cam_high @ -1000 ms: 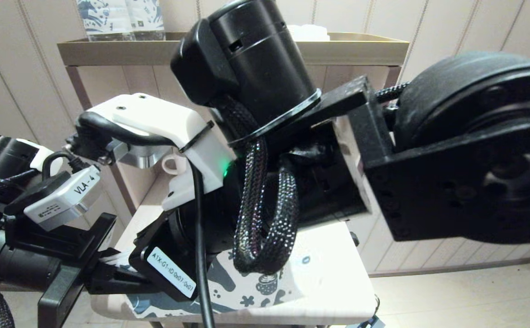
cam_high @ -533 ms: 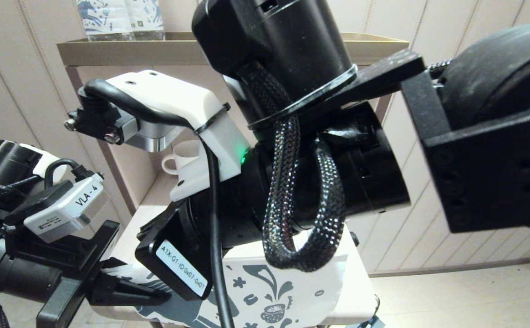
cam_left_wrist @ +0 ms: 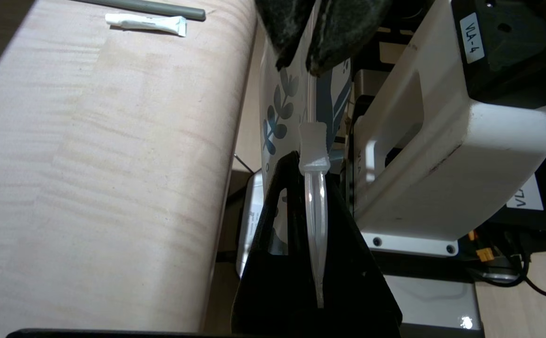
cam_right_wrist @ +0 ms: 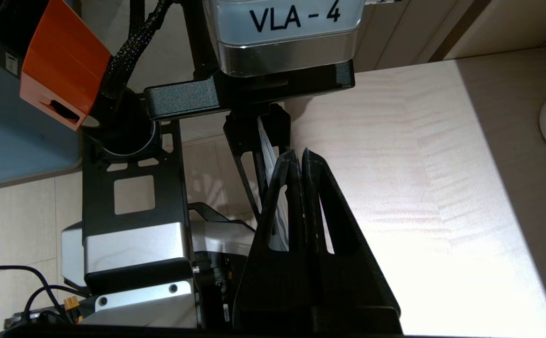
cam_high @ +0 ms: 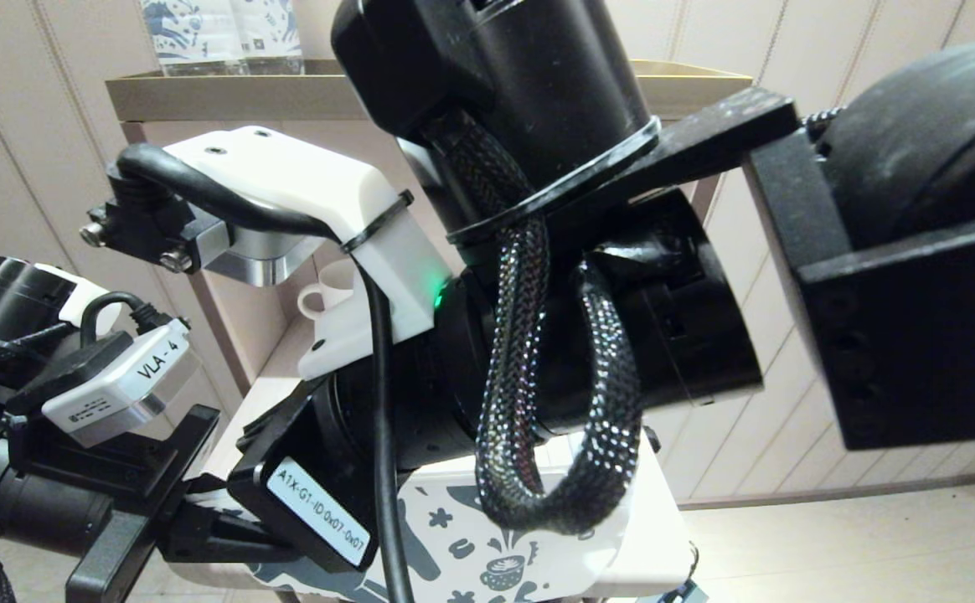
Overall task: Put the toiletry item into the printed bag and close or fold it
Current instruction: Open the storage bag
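Left wrist view | left gripper (cam_left_wrist: 311, 162) pinching printed bag's edge

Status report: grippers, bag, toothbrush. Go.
Left gripper shut on the printed bag's edge, not on toothbrush. Right gripper shut on the bag's edge. Bag held above table. Right arm blocks most of head view.

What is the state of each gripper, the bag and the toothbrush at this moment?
left gripper: shut on the printed bag's edge.
right gripper: shut on the printed bag, opposite the left one.
printed bag: pinched by both grippers.
toothbrush: not between the left gripper's fingers; inside or outside the bag, unclear.
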Motion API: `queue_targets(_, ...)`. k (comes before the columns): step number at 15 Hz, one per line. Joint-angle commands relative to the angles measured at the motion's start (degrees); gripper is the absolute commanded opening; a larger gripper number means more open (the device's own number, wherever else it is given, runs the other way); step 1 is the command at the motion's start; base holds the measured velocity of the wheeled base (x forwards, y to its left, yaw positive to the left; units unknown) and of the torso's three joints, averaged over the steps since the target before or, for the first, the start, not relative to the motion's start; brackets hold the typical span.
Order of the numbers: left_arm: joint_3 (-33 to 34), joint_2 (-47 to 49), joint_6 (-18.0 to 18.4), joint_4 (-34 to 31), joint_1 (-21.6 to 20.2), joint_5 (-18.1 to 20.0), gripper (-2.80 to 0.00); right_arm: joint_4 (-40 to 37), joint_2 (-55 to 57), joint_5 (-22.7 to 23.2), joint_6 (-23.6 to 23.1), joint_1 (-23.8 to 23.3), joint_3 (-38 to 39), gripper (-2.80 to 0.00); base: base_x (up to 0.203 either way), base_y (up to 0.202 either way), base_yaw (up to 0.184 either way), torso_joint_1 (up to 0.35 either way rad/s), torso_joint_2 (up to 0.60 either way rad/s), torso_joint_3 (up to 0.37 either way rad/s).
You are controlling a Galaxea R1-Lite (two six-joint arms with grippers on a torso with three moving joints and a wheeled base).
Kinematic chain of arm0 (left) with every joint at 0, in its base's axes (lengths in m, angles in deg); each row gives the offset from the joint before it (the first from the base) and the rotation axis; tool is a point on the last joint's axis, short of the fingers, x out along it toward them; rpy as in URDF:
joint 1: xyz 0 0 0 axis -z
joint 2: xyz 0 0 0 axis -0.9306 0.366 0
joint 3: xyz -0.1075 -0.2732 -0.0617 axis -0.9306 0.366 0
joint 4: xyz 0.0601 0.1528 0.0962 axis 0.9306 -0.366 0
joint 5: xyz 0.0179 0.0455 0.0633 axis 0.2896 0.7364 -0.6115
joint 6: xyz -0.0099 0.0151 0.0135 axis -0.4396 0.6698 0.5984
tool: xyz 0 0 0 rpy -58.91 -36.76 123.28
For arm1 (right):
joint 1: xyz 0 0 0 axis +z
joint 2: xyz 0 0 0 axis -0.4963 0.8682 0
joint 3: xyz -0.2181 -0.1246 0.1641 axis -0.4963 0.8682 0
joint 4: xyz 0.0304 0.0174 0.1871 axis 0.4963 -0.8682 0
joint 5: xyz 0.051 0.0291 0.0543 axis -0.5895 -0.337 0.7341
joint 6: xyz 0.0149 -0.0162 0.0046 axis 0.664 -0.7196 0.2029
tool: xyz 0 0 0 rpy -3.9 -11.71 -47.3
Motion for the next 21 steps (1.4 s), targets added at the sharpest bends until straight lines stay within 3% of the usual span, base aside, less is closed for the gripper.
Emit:
queue_targets(1,0.1,0.2,0.3,-0.2,0.0,0.2,-2.8,-0.1,0.1,0.1,-0.1,0.0,0.0,-2.8,0.0,0.0,0.0,0.0,0.0,0.0)
queue_targets(15,0.1,0.1,0.3,-0.2,0.0,0.2,-2.8,0.1,0.4,-0.4,-0.2,0.5,0.1,-2.8,0.0,0.0,0.0,0.0,0.0,0.0)
queue_targets(16,0.1,0.0,0.3,-0.2,0.0,0.2,-2.8,-0.3,0.4,-0.5,-0.2,0.5,0.4,-1.62,0.0,0.0,0.0,0.0,0.0,0.0)
queue_targets(17,0.1,0.0,0.3,-0.2,0.0,0.2,-2.8,-0.5,0.3,-0.5,-0.3,0.5,0.4,0.0,0.0,0.0,0.0,0.0,0.0,0.0)
queue_targets(21,0.2,0.0,0.3,-0.2,0.0,0.2,-2.8,-0.6,0.4,-0.8,-0.6,0.6,0.8,0.0,0.0,0.0,0.0,0.0,0.0,0.0)
